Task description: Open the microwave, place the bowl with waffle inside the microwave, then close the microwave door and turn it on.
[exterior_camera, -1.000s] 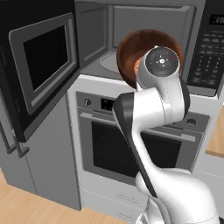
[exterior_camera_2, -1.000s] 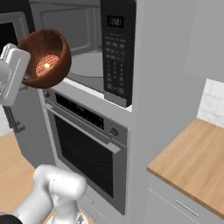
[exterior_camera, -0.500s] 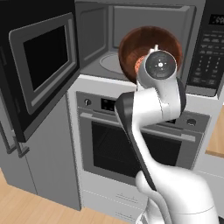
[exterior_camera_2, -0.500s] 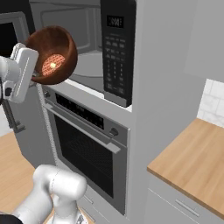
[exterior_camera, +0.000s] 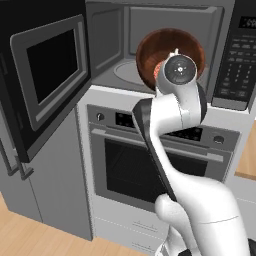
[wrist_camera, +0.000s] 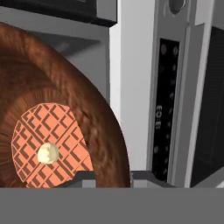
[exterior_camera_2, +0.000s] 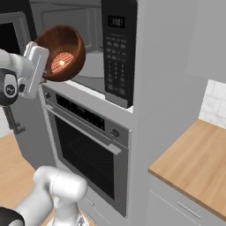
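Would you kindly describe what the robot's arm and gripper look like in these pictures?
The arm is glossy white with rounded, bulbous links and dark grey to black bands at its joints. A round dark cap with a small white mark sits at the wrist. The gripper has a blocky white body. No loose cables show.

The bowl (exterior_camera: 170, 50) looked like turned wood, reddish-brown with fine ring grain and a soft sheen. The waffle (wrist_camera: 48, 144) in it was matt orange, its grid ridged. The microwave door (exterior_camera: 45, 75) was black with a glossy dark window and a matt grey inner frame; the microwave (exterior_camera_2: 95, 26) cavity was smooth dull grey. The oven (exterior_camera_2: 88, 141) had brushed silver metal. The countertop (exterior_camera_2: 194, 167) on the right looked pale, smooth wood.
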Motion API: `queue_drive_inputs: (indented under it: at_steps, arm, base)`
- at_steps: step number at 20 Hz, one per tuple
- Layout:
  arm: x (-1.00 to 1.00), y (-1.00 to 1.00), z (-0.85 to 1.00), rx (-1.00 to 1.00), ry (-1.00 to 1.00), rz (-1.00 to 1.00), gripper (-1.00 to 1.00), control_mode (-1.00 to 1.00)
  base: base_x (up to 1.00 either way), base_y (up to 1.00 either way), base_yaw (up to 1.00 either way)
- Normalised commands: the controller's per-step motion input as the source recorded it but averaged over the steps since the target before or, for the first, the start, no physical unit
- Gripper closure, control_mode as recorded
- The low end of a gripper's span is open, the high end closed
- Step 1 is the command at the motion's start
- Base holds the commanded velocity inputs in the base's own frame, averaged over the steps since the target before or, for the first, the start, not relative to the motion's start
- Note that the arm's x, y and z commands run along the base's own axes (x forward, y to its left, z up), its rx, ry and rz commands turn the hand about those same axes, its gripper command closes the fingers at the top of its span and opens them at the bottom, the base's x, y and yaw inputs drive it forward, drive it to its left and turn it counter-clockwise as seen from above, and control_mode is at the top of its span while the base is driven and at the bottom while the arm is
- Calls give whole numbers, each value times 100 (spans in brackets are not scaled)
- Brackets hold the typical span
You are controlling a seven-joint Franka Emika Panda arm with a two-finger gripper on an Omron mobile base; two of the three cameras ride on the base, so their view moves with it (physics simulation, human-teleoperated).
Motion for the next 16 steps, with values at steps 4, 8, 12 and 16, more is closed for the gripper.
queue_drive_inputs:
  at_steps: [4, 8, 12, 16]
  arm:
    - [75, -7, 0, 0, 2, -2, 100, -100]
    - [80, -2, 13, 0, 12, -6, 100, -100]
    - [62, 0, 21, 0, 18, -8, 100, -100]
    - [64, -3, 1, 0, 2, -7, 100, -100]
  base:
    - [0, 0, 0]
    - [0, 0, 0]
    - [0, 0, 0]
    - [0, 0, 0]
